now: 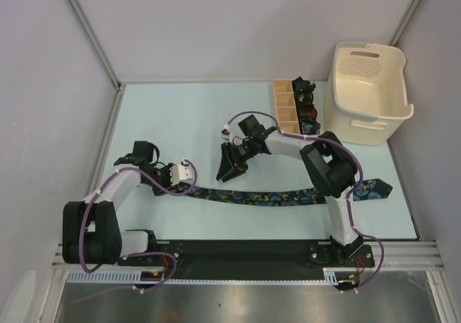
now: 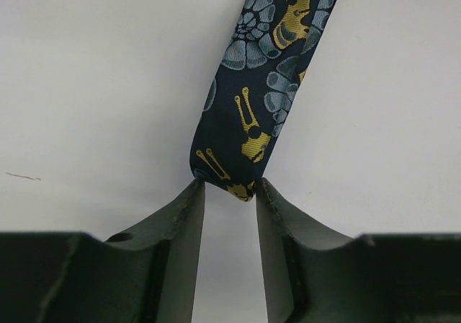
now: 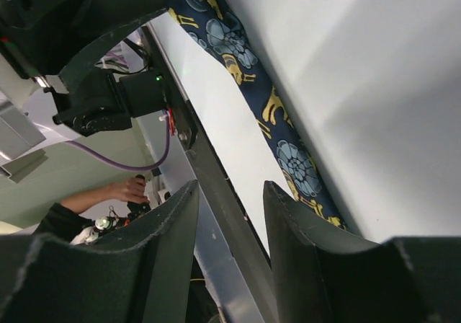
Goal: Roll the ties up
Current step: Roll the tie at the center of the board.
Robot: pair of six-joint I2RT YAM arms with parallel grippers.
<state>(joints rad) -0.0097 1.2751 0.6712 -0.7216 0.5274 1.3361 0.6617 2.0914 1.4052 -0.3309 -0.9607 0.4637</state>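
Observation:
A navy tie [image 1: 274, 197] with blue and yellow flowers lies flat across the near part of the table, its pointed wide end [image 1: 376, 189] at the right. My left gripper [image 1: 184, 187] is at the tie's narrow end. In the left wrist view the tie [image 2: 259, 99] ends right at the tips of my left gripper [image 2: 229, 186], which is open; the fabric touches the tips but is not clamped. My right gripper [image 1: 229, 170] hovers open above the table behind the tie's left part. It [image 3: 230, 189] holds nothing, and the tie [image 3: 245, 71] runs beside it.
A tan wooden divided box [image 1: 284, 107] at the back holds small dark rolled ties [image 1: 306, 101]. A cream plastic basket [image 1: 364, 125] stands to its right. The table's front rail [image 3: 216, 193] and a person's hand [image 3: 130, 189] show in the right wrist view.

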